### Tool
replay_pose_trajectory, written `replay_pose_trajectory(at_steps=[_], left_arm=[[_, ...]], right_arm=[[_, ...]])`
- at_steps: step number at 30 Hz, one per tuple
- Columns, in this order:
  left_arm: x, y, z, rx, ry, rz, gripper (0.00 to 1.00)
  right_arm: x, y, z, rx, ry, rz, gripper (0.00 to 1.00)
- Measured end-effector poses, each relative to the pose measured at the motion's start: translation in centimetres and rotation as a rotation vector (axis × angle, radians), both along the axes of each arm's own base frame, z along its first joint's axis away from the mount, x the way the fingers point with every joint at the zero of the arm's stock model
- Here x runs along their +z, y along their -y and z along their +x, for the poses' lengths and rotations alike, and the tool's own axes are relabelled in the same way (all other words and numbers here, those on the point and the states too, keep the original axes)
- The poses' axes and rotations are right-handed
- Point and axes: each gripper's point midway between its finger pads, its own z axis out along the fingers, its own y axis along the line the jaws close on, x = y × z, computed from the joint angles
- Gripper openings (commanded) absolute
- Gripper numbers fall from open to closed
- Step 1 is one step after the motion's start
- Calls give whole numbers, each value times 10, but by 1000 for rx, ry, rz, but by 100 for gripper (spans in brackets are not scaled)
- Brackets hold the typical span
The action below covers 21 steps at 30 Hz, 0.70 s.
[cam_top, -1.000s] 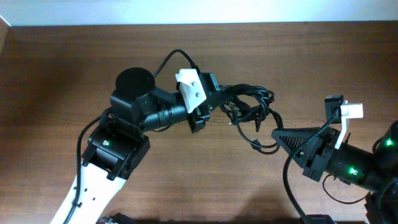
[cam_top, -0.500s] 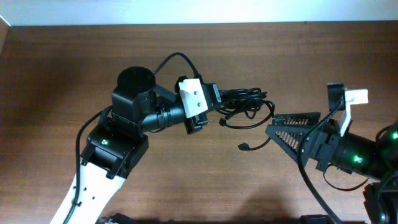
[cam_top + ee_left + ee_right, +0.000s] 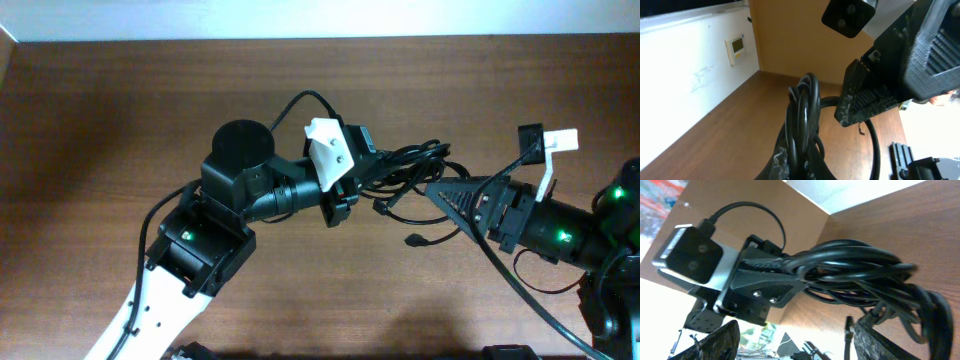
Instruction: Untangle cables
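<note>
Cables (image 3: 405, 165) formed a black looped bundle over the middle of the desk (image 3: 120, 110), one end clamped in the left pincer (image 3: 370, 166), whose jaws were pressed tight on them. One loose strand trailed away from the left pincer to a small plug (image 3: 412, 240). From overhead, the right pincer (image 3: 437, 190) pointed at the bundle opposite the left pincer, its gap hidden. The right wrist view showed its fingers (image 3: 720, 340) well apart, with loops just beside one. The left wrist view showed the cords rising bunched from between the left pincer's jaws.
</note>
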Motion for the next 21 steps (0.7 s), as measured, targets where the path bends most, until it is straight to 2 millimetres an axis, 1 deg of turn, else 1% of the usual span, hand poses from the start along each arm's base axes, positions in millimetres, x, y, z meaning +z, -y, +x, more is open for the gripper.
replay_pose_trajectory(at_steps=[3,6,9,10,11,13,14,18,21], left_arm=[[1,1,-4,-21,-17,-11,0],[7,2,-15,-73,-13,-26,0],[9,4,-25,-132,-4,-33,0],[9,5,-27,-148,6,-32,0],[9,5,-29,-163,19,-31,0],[10,5,-33,-189,37,-32,0],[10,5,-34,-195,39,-32,0],[17,6,-37,-220,78,-51,0],[18,6,-38,-224,80,-52,0]], right_arm=[[-9,9,11,-88,-36,-31,62],[-12,14,17,-137,-49,-40,61],[-14,15,19,-147,-55,-44,61],[-13,15,19,-147,-57,-41,50],[-13,15,19,-145,-57,-40,35],[-13,15,20,-146,-58,-37,12],[-13,14,20,-145,-58,-37,4],[-15,15,20,-153,-83,-30,4],[-16,15,20,-153,-92,-31,4]])
